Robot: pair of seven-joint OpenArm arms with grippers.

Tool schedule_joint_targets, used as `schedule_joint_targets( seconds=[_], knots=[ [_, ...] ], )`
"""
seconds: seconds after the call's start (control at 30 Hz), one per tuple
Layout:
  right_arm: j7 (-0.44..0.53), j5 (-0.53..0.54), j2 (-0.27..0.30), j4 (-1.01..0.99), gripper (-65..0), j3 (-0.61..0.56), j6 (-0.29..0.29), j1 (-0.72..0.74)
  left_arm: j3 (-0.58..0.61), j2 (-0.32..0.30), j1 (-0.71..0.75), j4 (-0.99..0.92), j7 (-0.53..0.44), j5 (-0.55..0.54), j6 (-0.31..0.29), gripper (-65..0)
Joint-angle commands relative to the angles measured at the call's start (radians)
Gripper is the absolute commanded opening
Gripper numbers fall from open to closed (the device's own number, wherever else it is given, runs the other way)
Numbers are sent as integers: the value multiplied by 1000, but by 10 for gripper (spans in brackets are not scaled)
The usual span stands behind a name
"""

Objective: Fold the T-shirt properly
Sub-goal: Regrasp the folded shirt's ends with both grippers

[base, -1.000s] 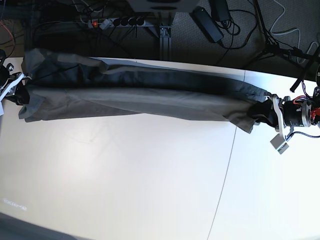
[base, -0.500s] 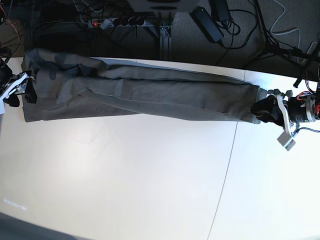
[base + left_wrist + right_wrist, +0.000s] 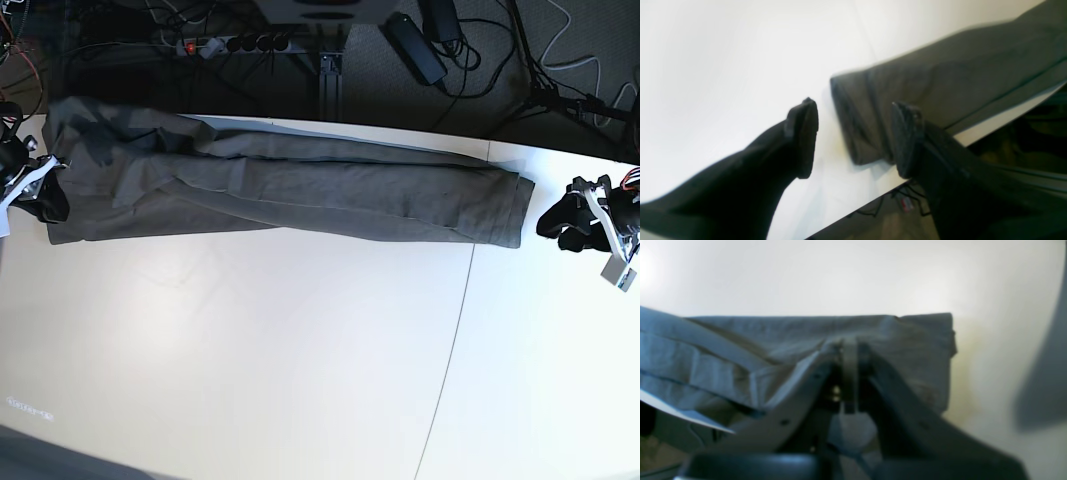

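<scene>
The dark grey-olive T-shirt (image 3: 300, 190) lies on the white table as a long folded strip along the back edge. My left gripper (image 3: 553, 222) is open and empty, just right of the shirt's right end and apart from it. In the left wrist view the shirt's end (image 3: 940, 76) lies just past the spread fingertips (image 3: 805, 133) of that gripper (image 3: 855, 138). My right gripper (image 3: 50, 195) is at the shirt's left end. In the right wrist view its jaws (image 3: 848, 353) are nearly shut and empty, above the shirt (image 3: 773, 333).
The table's back edge (image 3: 400, 140) runs right behind the shirt, with a power strip (image 3: 240, 44), cables and a black adapter (image 3: 415, 45) on the floor beyond. A seam (image 3: 455, 330) crosses the table top. Bare white table (image 3: 250, 350) lies in front of the shirt.
My left gripper has let go of the shirt's right end and drawn back to the right. The shirt has dropped from a stretched, lifted hold to lying on the table. The right gripper has let go too.
</scene>
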Motion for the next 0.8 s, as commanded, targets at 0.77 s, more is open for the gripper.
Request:
schedule_joint_targets(
  seconds=[0.77],
  knots=[
    [76, -146, -43, -378, -650, -241, 69, 132, -12, 27, 18, -21, -69, 36, -22, -242]
  ],
)
